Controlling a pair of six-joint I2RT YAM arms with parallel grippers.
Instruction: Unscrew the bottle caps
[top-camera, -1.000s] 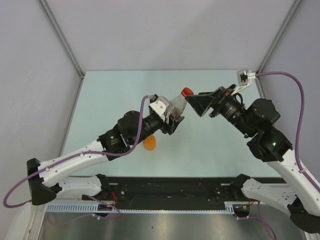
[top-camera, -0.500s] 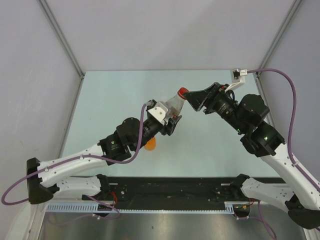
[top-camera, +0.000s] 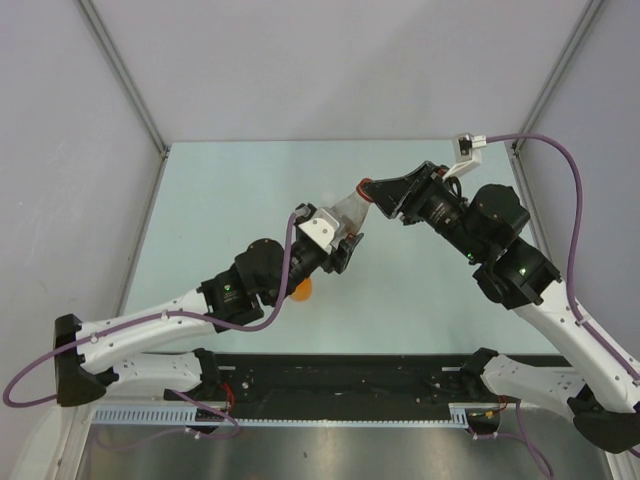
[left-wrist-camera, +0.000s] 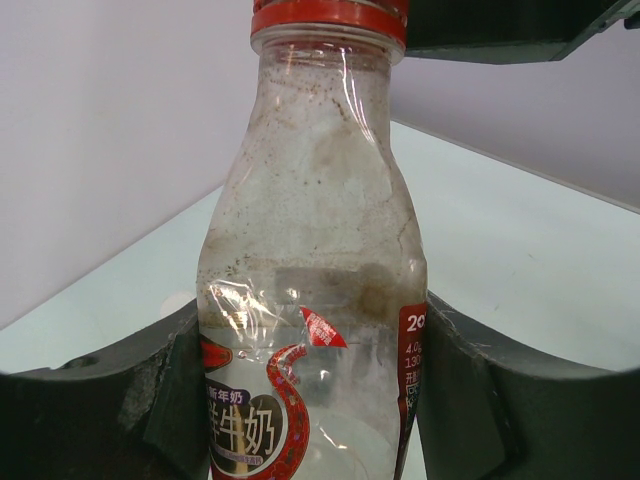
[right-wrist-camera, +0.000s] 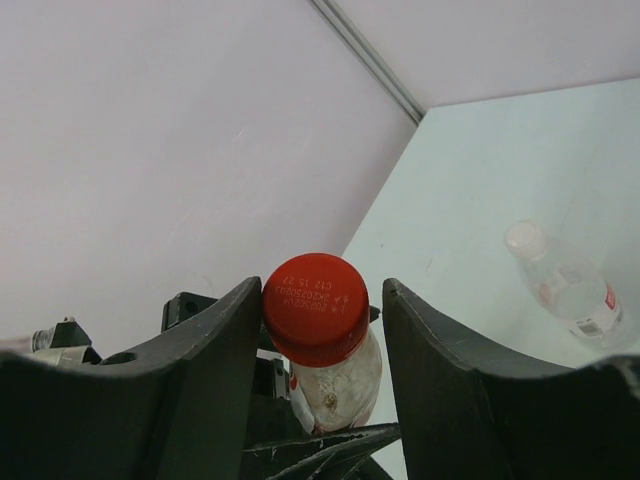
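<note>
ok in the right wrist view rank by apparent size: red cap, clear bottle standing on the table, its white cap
1. red cap and the standing clear bottle: roughly alike in frame, and the cap is much nearer the camera, so no ranking between them
2. white cap: clearly smallest

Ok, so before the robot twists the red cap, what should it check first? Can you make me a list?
1. Bottle held by the left fingers: ok, they press on both its sides.
2. Cap on the bottle: ok, it sits on the neck.
3. Cap between the right fingers: ok, one on each side.
4. Right fingers tight on the cap: cannot tell; one touches it, and a thin gap shows by the other.
5. Other bottle out of the way: ok, it stands apart on the table.
</note>
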